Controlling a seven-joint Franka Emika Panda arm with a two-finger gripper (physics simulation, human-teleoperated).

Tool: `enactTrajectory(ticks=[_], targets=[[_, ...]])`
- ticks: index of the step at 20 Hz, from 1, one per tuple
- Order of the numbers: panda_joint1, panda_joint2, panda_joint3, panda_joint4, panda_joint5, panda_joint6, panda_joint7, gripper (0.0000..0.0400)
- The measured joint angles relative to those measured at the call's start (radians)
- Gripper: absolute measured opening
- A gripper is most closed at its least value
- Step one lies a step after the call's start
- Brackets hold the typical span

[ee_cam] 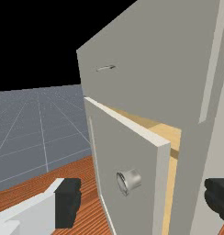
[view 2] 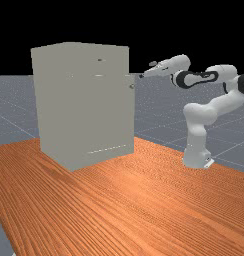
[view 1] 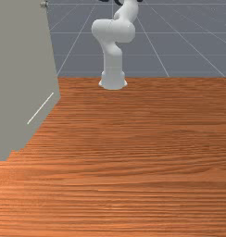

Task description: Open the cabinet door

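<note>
pincer (view 2: 141, 76): spread wide, nothing in it
cabinet door (ee_cam: 117, 147): kinda ajar, just ahead of the pincer
knob (ee_cam: 130, 181): on door, pretty near pincer

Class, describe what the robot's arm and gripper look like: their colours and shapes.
The arm is white, with smooth, rounded segments and black parts at some joints. The gripper has two fingers ending in blocky black tips.
</note>
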Motion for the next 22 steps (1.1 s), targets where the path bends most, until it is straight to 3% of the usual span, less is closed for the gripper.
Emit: enactTrajectory(ticks=[1, 4, 6, 15, 19, 22], targets=[[0.001, 0.021, -0.002, -0.004, -0.003, 0.024, 0.000, 0.0399], [-0.010, 0.143, -0.008, -0.010, -0.019, 0.246, -0.005, 0.0400], [-0.020, 0.199, -0.007, -0.013, -0.020, 0.318, -0.006, 0.0400], [-0.033, 0.319, -0.060, -0.032, -0.030, 0.438, -0.043, 0.0400], [-0.032, 0.382, -0.042, -0.030, -0.026, 0.498, -0.043, 0.0400], [-0.040, 0.430, 0.021, -0.027, -0.011, 0.531, -0.026, 0.0400]])
